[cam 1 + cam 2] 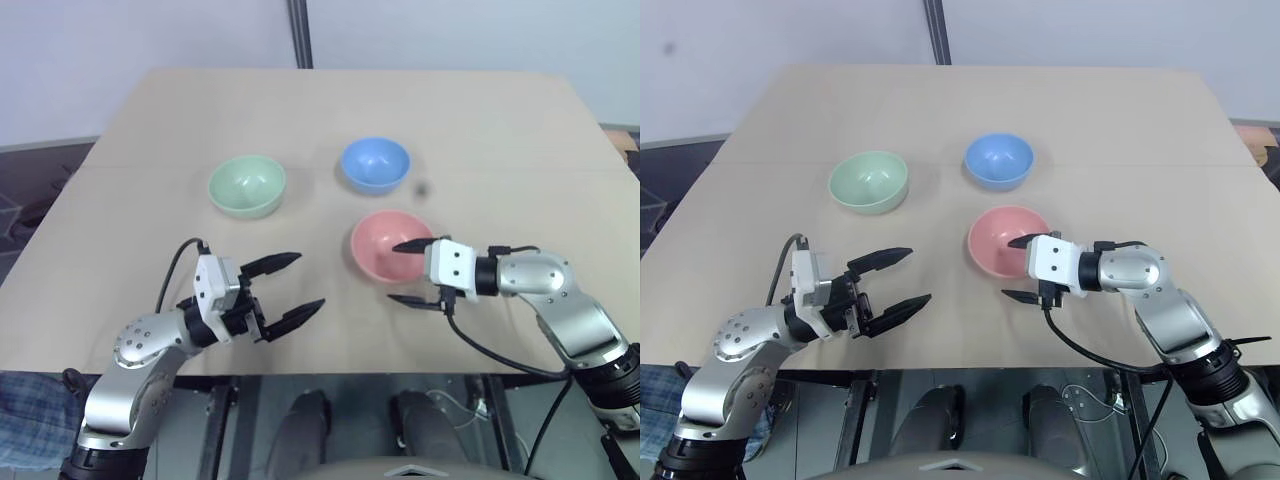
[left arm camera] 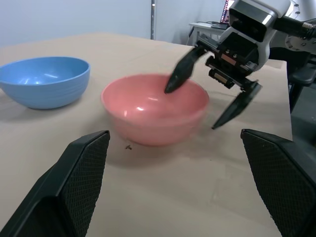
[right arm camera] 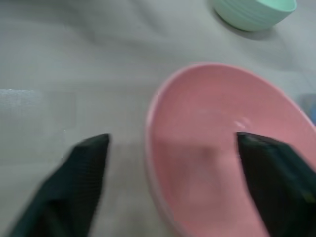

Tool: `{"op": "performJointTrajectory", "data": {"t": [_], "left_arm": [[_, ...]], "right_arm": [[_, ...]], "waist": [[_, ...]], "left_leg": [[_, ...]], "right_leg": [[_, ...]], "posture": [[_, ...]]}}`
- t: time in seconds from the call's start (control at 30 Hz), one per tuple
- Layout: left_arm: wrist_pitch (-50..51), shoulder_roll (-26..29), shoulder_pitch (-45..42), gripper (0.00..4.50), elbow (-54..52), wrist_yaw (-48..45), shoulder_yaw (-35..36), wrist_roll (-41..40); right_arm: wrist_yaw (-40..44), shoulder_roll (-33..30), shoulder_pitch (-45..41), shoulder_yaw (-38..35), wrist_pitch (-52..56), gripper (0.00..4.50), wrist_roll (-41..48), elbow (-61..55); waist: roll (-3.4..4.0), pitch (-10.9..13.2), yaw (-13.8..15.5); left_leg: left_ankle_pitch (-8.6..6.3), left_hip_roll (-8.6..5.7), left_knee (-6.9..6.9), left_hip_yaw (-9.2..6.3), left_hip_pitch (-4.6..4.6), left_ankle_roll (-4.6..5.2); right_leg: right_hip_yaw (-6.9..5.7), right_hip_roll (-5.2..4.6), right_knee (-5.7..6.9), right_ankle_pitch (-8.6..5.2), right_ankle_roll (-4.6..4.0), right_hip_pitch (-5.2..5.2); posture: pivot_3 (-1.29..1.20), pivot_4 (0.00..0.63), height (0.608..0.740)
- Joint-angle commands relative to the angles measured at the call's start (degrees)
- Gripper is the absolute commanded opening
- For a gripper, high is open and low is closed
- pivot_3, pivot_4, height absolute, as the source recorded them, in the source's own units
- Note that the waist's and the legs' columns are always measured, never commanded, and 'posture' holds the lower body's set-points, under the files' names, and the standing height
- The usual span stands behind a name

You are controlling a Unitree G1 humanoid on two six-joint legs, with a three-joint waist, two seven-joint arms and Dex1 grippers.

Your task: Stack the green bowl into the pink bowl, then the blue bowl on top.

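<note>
Pink bowl (image 1: 386,246): upright on the table (image 1: 150,130), empty, taken as landmark. Green bowl (image 1: 247,185) up-table and to the robot's left of it, well apart. Blue bowl (image 1: 375,164) beyond it, near, not touching. All three separate; nothing stacked yet.

Handling, judged: thin smooth plastic, light, stiff enough at the rim, probably slippery on curved walls. Best hold likely a pinch across the rim, one finger inside, one outside. Light bowl may skid on the table if nudged sideways.

Right gripper (image 1: 415,272): fingers spread wide, straddling the near rim of the pink bowl, upper finger over the bowl's inside, lower finger outside and nearer the robot. Contact with the rim not resolvable. Nothing pinched.

Left gripper (image 1: 287,286): fingers spread, empty, near the table's front edge, to the robot's left of the pink bowl, well apart.

Hard to make out: small dark speck (image 1: 421,187) on the table beside the blue bowl, unidentified. Pink bowl's near wall partly hidden behind right gripper.
</note>
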Motion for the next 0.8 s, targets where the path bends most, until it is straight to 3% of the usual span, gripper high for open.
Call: {"op": "performJointTrajectory", "data": {"t": [0.03,0.2,0.4,0.63,0.8], "left_arm": [[-0.66,0.48,0.12,4.5,-1.5,-0.04,1.35,-0.63],[-0.43,0.48,0.19,4.5,-1.63,0.12,1.49,-0.86],[-0.21,0.55,-0.67,4.5,-0.36,2.45,2.27,0.85],[0.35,2.6,-4.73,4.5,3.43,3.82,4.79,1.7],[0.73,6.45,-8.49,4.5,7.34,2.94,6.65,2.74]], "right_arm": [[1.08,-0.07,-0.72,-2.82,1.31,4.46,3.94,-3.4],[3.53,-0.19,-0.51,-10.69,6.95,4.46,16.73,-5.34],[5.44,-2.38,1.81,-17.86,10.41,4.46,25.35,-5.17],[4.24,-5.9,3.24,-23.67,12.94,4.46,27.96,-1.58],[7.67,-13.07,5.37,-26.46,12.06,4.46,26.24,2.56]], "waist": [[0.0,0.0,0.0],[-0.01,0.0,0.02],[-0.01,0.0,0.08],[-0.01,0.01,0.02],[-0.02,0.02,0.23]], "left_leg": [[0.0,0.0,0.0,0.0,0.0,0.0],[0.0,0.0,0.0,-0.01,-0.01,0.0],[0.0,0.0,0.0,-0.02,-0.01,0.0],[0.0,0.0,0.0,-0.01,-0.01,0.0],[0.0,-0.02,-0.01,-0.01,-0.03,0.01]], "right_leg": [[0.0,0.0,0.0,0.0,0.0,0.0],[0.0,-0.01,-0.01,0.0,0.0,0.01],[-0.02,0.0,0.0,0.0,0.0,0.01],[-0.02,0.02,0.0,0.0,0.0,0.01],[-0.04,0.0,-0.04,0.0,0.0,0.01]], "posture": [[0.0,0.15,0.74],[0.0,0.15,0.74],[0.0,0.15,0.74],[0.0,0.15,0.74],[0.0,0.15,0.74]]}}
